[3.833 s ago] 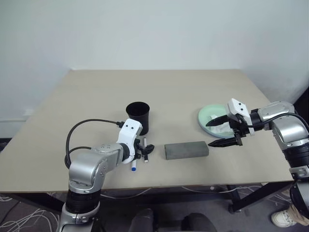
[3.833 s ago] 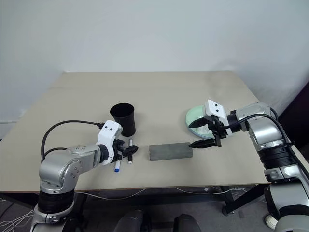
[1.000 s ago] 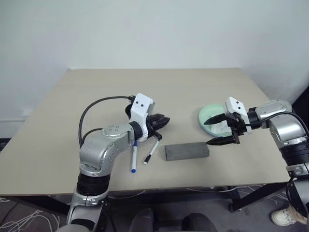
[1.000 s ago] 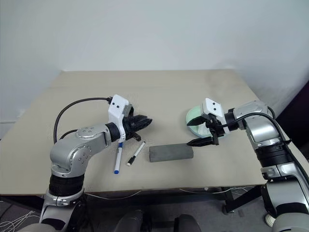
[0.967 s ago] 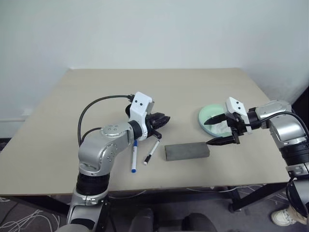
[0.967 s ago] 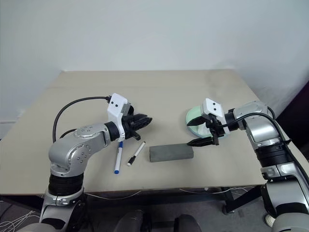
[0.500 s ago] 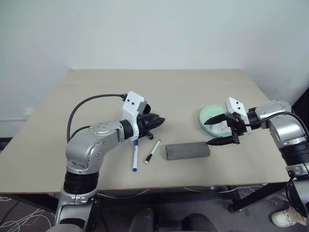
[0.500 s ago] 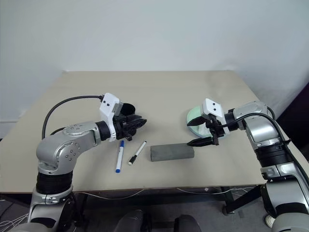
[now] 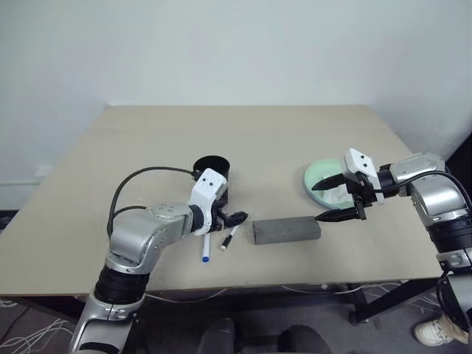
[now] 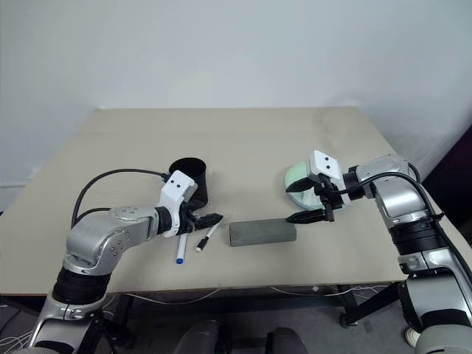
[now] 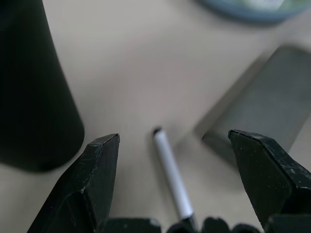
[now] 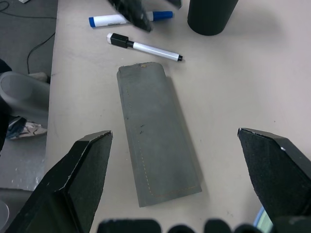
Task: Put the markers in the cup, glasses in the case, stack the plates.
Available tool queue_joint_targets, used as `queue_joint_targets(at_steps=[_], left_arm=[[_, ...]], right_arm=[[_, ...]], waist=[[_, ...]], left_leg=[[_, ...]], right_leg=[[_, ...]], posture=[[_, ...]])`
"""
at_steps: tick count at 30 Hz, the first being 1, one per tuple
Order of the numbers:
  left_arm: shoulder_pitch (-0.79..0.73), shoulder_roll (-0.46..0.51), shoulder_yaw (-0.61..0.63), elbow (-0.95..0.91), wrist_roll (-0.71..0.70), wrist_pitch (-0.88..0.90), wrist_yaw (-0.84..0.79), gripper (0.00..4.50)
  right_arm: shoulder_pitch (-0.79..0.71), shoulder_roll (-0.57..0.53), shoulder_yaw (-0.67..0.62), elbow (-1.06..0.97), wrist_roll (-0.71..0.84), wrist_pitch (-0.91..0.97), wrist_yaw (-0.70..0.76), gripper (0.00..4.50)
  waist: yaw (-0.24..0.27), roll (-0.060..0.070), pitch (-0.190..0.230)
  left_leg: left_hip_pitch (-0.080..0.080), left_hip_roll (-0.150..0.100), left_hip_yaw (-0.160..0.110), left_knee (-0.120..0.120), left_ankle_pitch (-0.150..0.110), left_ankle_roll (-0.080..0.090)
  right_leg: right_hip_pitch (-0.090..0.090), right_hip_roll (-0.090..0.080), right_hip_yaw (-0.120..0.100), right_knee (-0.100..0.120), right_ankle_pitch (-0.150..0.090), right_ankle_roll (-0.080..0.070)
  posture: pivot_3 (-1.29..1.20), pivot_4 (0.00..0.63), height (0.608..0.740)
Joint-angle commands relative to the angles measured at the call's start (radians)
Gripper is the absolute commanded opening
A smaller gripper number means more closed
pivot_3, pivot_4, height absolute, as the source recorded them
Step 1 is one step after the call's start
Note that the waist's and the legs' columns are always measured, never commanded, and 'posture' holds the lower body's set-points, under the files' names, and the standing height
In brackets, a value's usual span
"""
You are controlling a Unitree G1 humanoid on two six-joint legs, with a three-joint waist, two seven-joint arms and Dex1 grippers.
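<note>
The black cup (image 9: 212, 177) stands upright left of centre. Just in front of it lie both markers: the blue-capped one (image 9: 206, 247) and the shorter black-capped one (image 9: 231, 237). My left gripper (image 9: 232, 219) is low over the table, open, and its fingers (image 11: 97, 179) straddle the black-capped marker (image 11: 170, 177) without touching it. The grey case (image 9: 286, 229) lies shut to the right of the markers. A pale green plate (image 9: 324, 175) sits further right, with a blue rim (image 11: 238, 12) showing under it. My right gripper (image 9: 335, 199) hangs open between plate and case, empty. The glasses are out of view.
Something white lies on the green plate beside my right gripper. The table's front edge (image 9: 243, 284) runs just in front of the markers and case. Bare tabletop (image 9: 243, 133) stretches behind the cup to the wall.
My left gripper has come down from in front of the cup to the table, over the black-capped marker, and its jaws have spread wide. The right arm has kept still.
</note>
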Motion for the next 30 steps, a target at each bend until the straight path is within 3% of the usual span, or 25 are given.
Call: queue_joint_targets(at_steps=[1, 14, 20, 30], left_arm=[[0.009, 0.012, -0.051, -0.044, 0.039, 0.022, 0.028, 3.78], [0.04, 0.046, -0.129, -0.114, 0.043, 0.143, 0.047, 3.78], [0.041, 0.044, -0.132, -0.106, 0.05, 0.149, 0.051, 1.89], [-0.003, 0.019, -0.12, -0.025, 0.081, 0.168, 0.063, 1.89]], right_arm=[[-0.021, -0.006, -0.02, -0.025, 0.01, -0.004, 0.001, 4.5], [-0.02, -0.007, -0.019, -0.023, 0.006, -0.009, 0.001, 4.5], [-0.021, -0.006, -0.018, -0.024, 0.007, -0.008, 0.002, 4.5], [-0.024, -0.005, -0.016, -0.02, 0.005, -0.009, 0.003, 4.5]], waist=[[0.0, 0.0, 0.0], [-0.001, 0.0, 0.0], [0.0, 0.0, 0.0], [0.0, 0.001, -0.001]], left_leg=[[0.0, 0.0, 0.0, 0.0, 0.0, 0.0], [0.0, 0.0, 0.0, -0.004, 0.0, 0.0], [0.0, 0.0, 0.0, -0.004, 0.0, 0.0], [0.0, 0.0, 0.0, -0.004, 0.0, 0.0]], right_leg=[[0.0, 0.0, 0.0, 0.0, 0.0, 0.0], [-0.003, -0.001, 0.001, 0.0, 0.0, -0.001], [-0.002, -0.001, 0.001, 0.0, 0.0, -0.001], [-0.002, -0.002, 0.0, 0.0, 0.003, -0.004]], posture=[[0.0, 0.0, 0.74], [0.0, 0.0, 0.74], [0.0, 0.0, 0.74], [0.0, 0.0, 0.74]])
